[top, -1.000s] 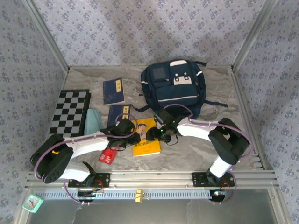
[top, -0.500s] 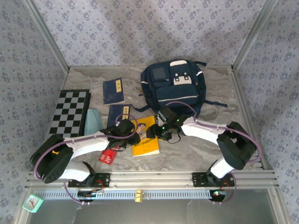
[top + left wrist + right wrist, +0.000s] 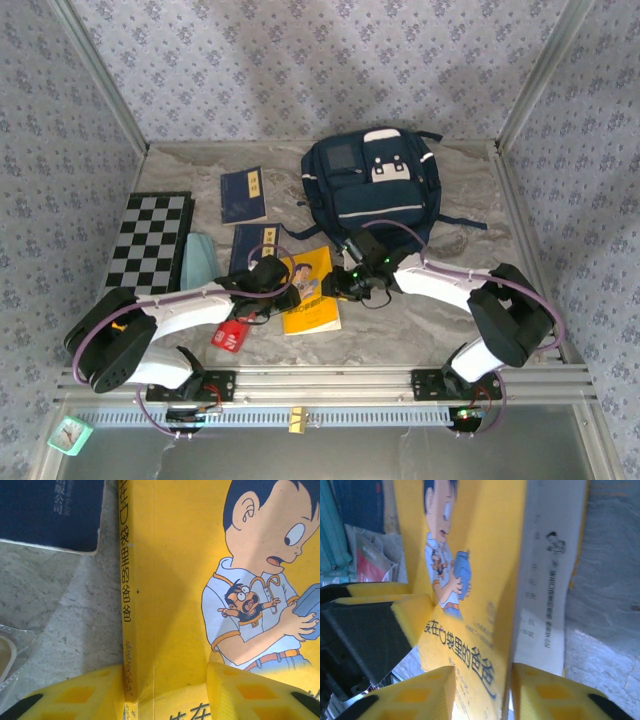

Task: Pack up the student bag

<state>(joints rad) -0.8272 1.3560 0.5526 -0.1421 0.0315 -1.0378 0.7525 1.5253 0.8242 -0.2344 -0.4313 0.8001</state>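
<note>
the yellow picture book [image 3: 312, 292] lies on the table [image 3: 420, 335] between the two arms, and the student bag [image 3: 375, 190] is laid flat at the far middle of the table, front pockets up, apart from the book. the left gripper [image 3: 165, 700] is held partway open with nothing clamped — one pad just beside the spine, the other over the cover. the right gripper [image 3: 482, 692] is set astride the raised edge opposite the spine, its jaws drawn close; whether the cover is already pinched cannot be told. the main risk is judged to be a grip on the cover alone: if only that leaf is caught, the book could be swung open on lifting, and the cover creased or torn. a slip could also be caused by a glossy cover being taken so near its edge. should the left pads be pressed down while the right side is lifted, the book could be bent between them, or the navy booklet [image 3: 50, 510] near the spine dragged along. no open mouth can be made out on the bag — a snag there is possible.
</note>
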